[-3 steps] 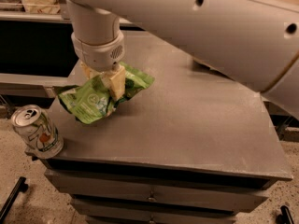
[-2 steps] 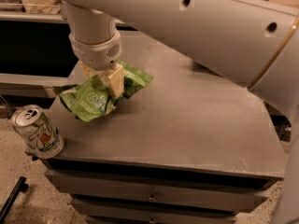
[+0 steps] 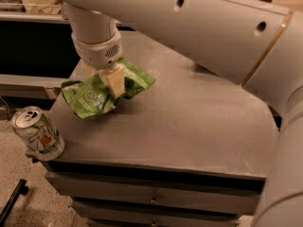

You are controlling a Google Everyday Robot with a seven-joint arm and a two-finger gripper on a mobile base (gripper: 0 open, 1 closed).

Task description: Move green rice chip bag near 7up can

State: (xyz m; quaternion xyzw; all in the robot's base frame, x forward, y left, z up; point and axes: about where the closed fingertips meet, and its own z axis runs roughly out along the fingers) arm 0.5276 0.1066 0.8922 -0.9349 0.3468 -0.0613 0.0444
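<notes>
The white robot arm point(image 3: 203, 27) spanned the upper frame above the grey table point(image 3: 189, 122). The green rice chip bag point(image 3: 87, 97) was at centre-left, near the upright 7up can point(image 3: 39, 132) at the table's lower-left corner. The pincer point(image 3: 108, 83) was clamped on the bag.

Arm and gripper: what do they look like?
Arm: thick off-white tubes, small dark round holes, a thin gold band at one joint. Wrist: pale cylinder, perforated grille. Gripper, on the green rice chip bag at the table's left rear: blocky cream fingers.
</notes>
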